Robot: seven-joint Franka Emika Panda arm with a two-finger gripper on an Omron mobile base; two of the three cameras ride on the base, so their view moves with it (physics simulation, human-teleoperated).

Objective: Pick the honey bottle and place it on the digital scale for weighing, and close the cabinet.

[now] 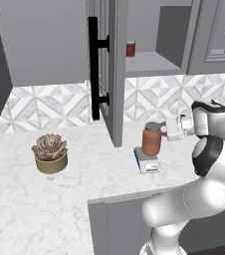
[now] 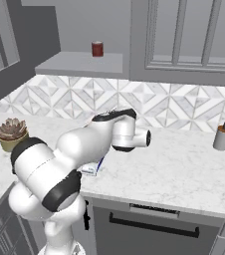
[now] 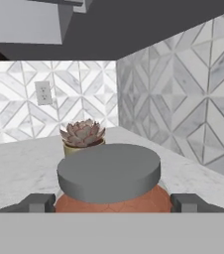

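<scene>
Bottle: honey bottle (image 1: 151,141) stands on the digital scale (image 1: 147,161), on the counter (image 1: 59,199).
Gripper: gripper (image 3: 112,203) at lid height, fingers (image 3: 38,203) spread wide either side, not clamped.
Axis: upright, lid (image 3: 109,171) topmost.
Cabinet: door (image 1: 109,69) open.

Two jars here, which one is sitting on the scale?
The big orange-brown honey jar with the grey lid, standing on the scale on the counter. The small dark red jar sits up in the open cabinet.
</scene>
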